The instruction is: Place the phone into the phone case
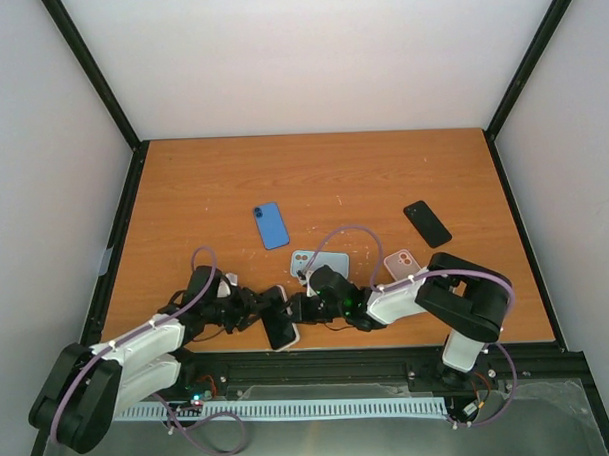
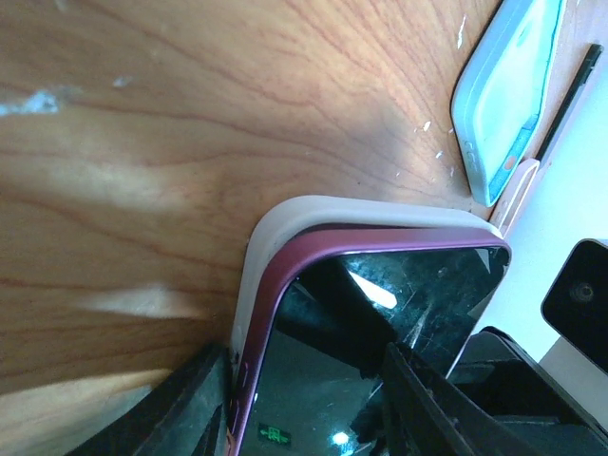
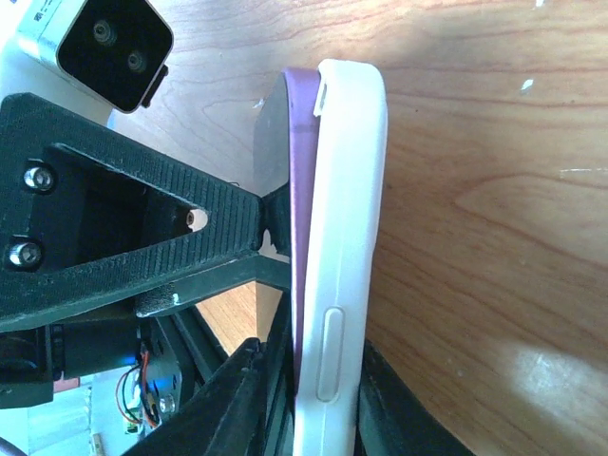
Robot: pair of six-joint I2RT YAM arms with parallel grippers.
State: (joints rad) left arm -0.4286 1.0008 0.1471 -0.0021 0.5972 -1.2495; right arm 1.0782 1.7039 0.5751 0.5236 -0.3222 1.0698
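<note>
The phone [image 1: 281, 329], with a dark screen and purple frame, sits partly in a white case [image 1: 292, 335] near the table's front edge. In the left wrist view the phone [image 2: 380, 323] lies in the case [image 2: 285, 218], whose rim shows round its top. My left gripper [image 2: 304, 408] has one finger against the case's side and the other on the screen. In the right wrist view my right gripper [image 3: 313, 408] pinches phone [image 3: 302, 190] and case [image 3: 347, 237] through their thickness. The purple edge stands proud of the case. Both grippers [image 1: 259, 308] [image 1: 299, 308] meet at the phone.
A blue case [image 1: 271, 225], a light blue case [image 1: 321, 262], a pink one [image 1: 401, 262] and a black phone [image 1: 426, 224] lie farther back on the wooden table [image 1: 183, 192]. The light blue case [image 2: 508, 104] shows just beyond the phone.
</note>
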